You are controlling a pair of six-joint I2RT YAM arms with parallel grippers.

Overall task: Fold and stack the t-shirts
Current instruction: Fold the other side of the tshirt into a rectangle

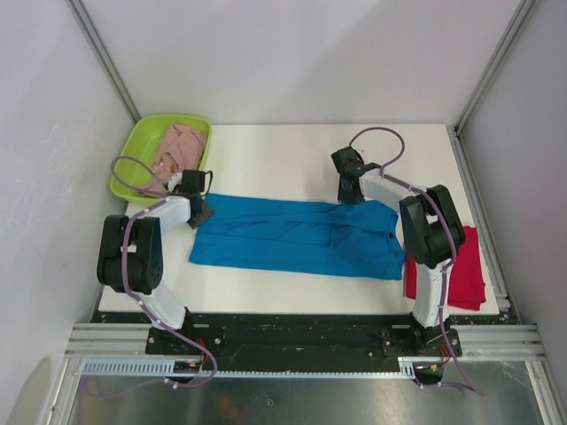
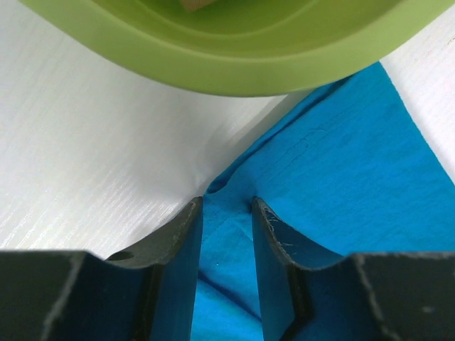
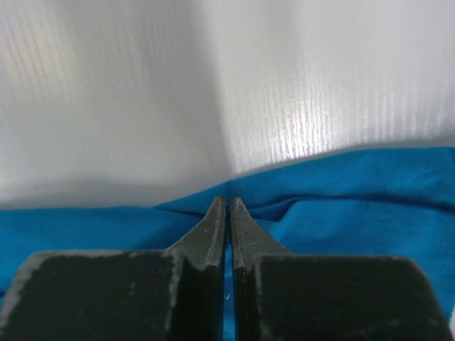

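Observation:
The bright blue t-shirt (image 1: 292, 237) lies as a long flat band across the middle of the white table. My left gripper (image 1: 200, 211) is at its far-left corner; in the left wrist view its jaws (image 2: 226, 202) stand narrowly apart, not yet closed on the blue cloth (image 2: 355, 163) between them. My right gripper (image 1: 347, 197) is at the shirt's far edge towards the right. In the right wrist view it (image 3: 228, 200) is pinched shut on the blue hem (image 3: 370, 192). The red t-shirt (image 1: 468, 266) lies at the right edge. The pale pink t-shirt (image 1: 182, 146) lies crumpled in the tray.
The lime-green tray (image 1: 142, 133) stands at the far-left corner, its rim (image 2: 234, 71) just beyond my left fingers. White walls and metal posts enclose the table. Bare white table (image 1: 283, 159) lies beyond the blue shirt.

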